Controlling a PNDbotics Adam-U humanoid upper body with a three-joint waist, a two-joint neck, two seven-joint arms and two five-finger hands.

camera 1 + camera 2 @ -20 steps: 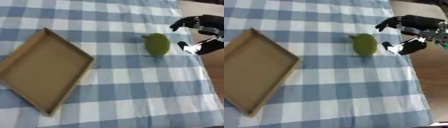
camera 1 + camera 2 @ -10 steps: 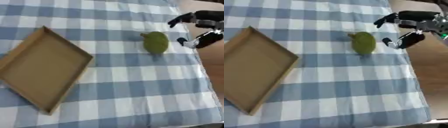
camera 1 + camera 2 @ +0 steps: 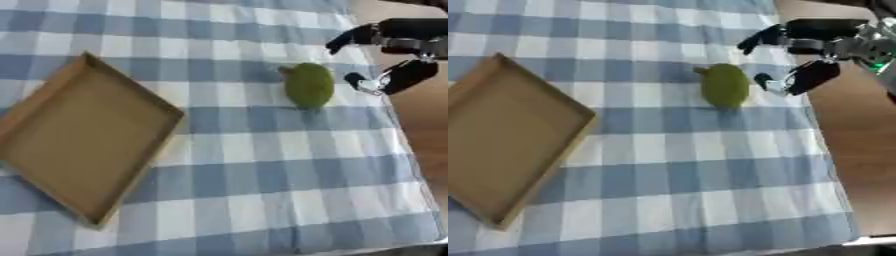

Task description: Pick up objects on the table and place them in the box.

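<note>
Only one robot hand (image 3: 802, 57) in view, the right one, up near the far right edge of the bench (image 3: 262, 165). Black fingers (image 3: 763, 37) spread wide, thumb low, a big gap between them, nothing held. No left robot hand to be seen anywhere. Just to the left of that open hand, a green fruit (image 3: 725, 85), lying flat on the blue and white checked cloth (image 3: 254, 200). Near the hand but not touching it yet. Long and a bit egg-shaped, with the long way running from far to near, and a small stem end pointing up and left, away from the hand. Probably a short reach to the left and a little down to get the fingers around its fat middle, across the short way. Much farther left of the hand, well apart from the fruit, a flat brown box (image 3: 83, 145), lying at a slant, with nothing inside. By count: one fruit, one box, one hand showing. Right hand far nearer to the fruit, so likely the one for the job.
</note>
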